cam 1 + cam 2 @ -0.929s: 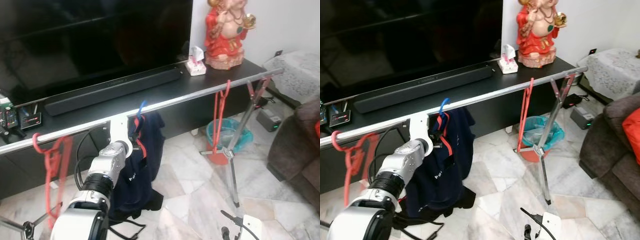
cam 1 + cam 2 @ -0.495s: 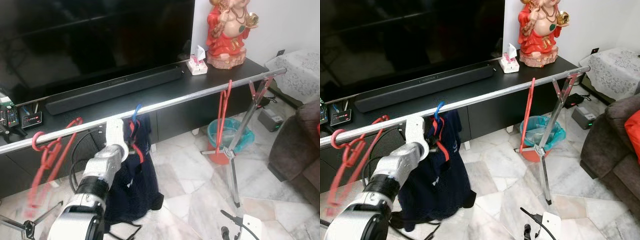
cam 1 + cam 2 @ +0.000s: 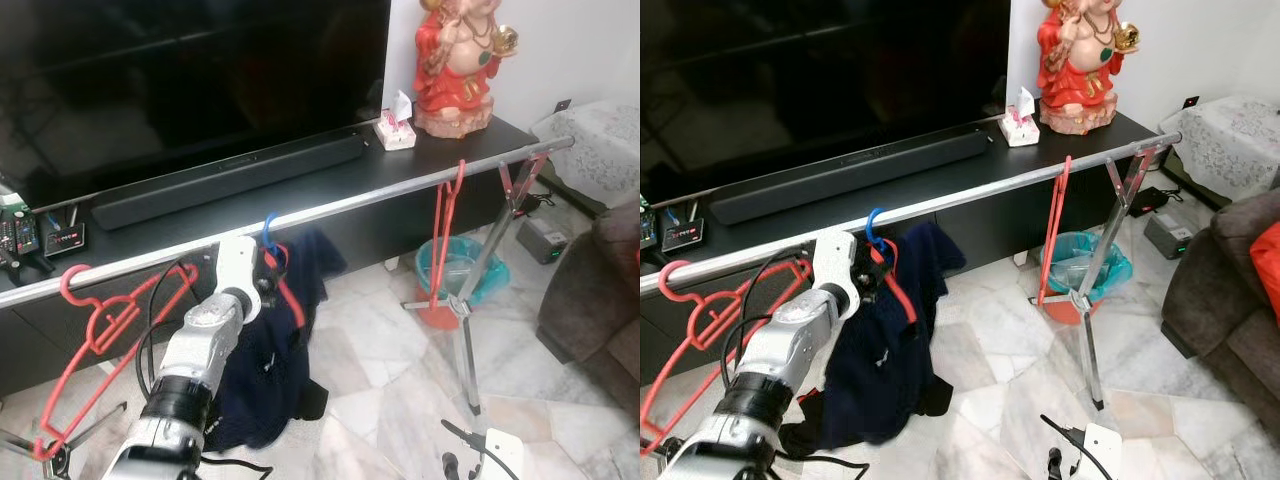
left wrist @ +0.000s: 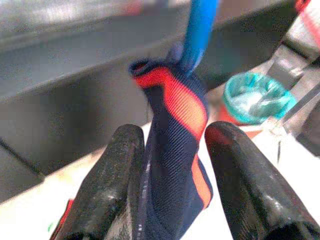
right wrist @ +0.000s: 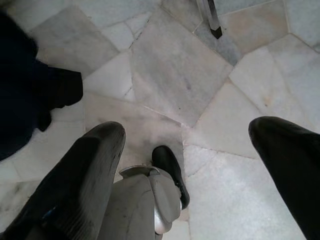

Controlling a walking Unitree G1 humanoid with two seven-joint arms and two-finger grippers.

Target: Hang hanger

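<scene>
**Left gripper open around the shirt collar at the rail**

While the blue hanger hooks over the silver rail at centre frame in the left eye view, the left gripper sits just below the hook, its two black fingers apart on either side of the navy shirt at the collar, where a red stripe runs down the fabric. In the left wrist view the cloth bunches between the fingers and the blue hook rises straight above it. The silver left arm reaches up from the lower left of the frame to that spot. The shirt hangs from the hanger and trails down toward the marble floor, one sleeve lifted to the right.

On the rail to the left, a red empty hanger hangs tilted; toward the right of the frame another red hanger hangs edge-on near the rail's stand. Behind the rail stand a black TV console with a soundbar, a tissue box and a red figurine. A teal bin sits on the floor past the stand.

The right gripper hangs over the floor tiles, fingers spread wide apart.
</scene>
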